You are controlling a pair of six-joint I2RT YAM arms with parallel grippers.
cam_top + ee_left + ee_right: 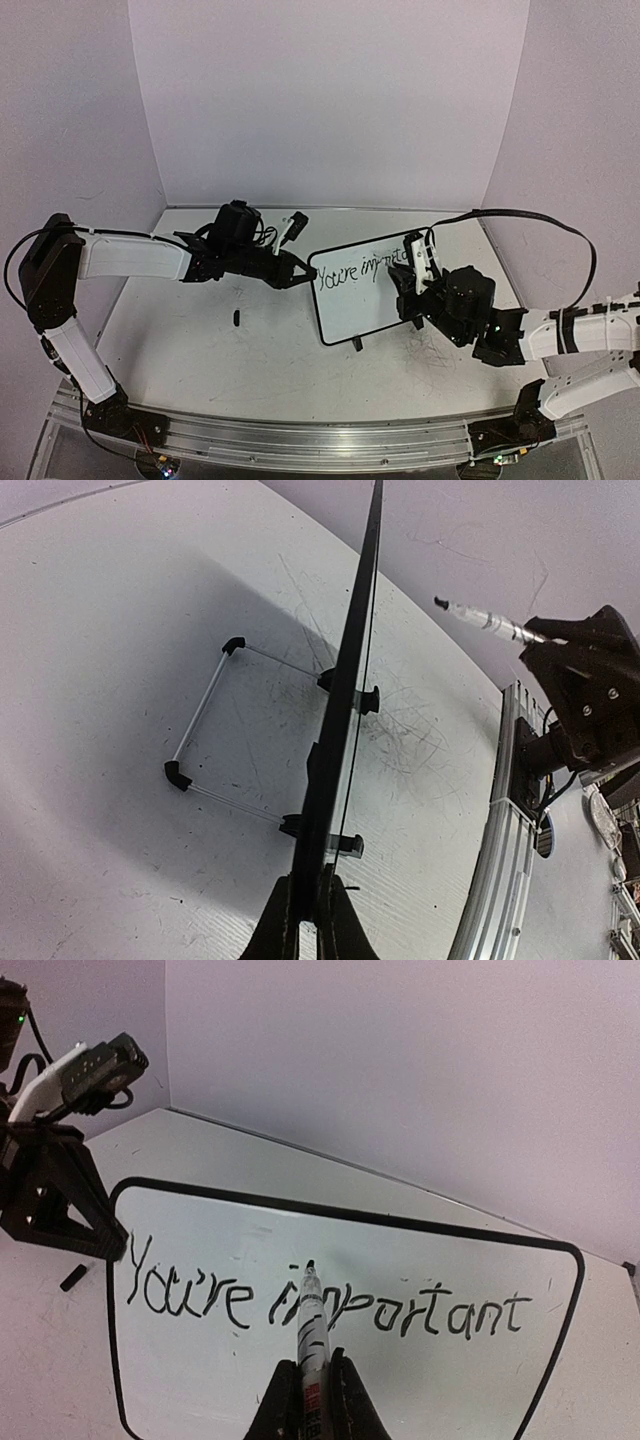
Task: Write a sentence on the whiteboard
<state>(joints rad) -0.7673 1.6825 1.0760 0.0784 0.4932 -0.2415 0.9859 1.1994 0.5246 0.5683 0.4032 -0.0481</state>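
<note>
1. Black-framed white whiteboard [365, 300] stands on the surface [200, 340], left hand [305, 920] clamping its edge.
2. The right hand [310, 1395] grips a striped marker [311, 1325], tip at the "i".
3. Sentence looks complete; next, lift off cleanly.

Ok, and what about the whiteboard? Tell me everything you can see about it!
The whiteboard is a small white rectangle with a thin black frame and rounded corners. It stands propped up on the table on little black feet, with a thin wire prop behind. "You're important" is written across it in black. The left pincer is shut on its edge beside the "Y". The right pincer holds a marker with its tip by the "i"; whether it touches is unclear.
</note>
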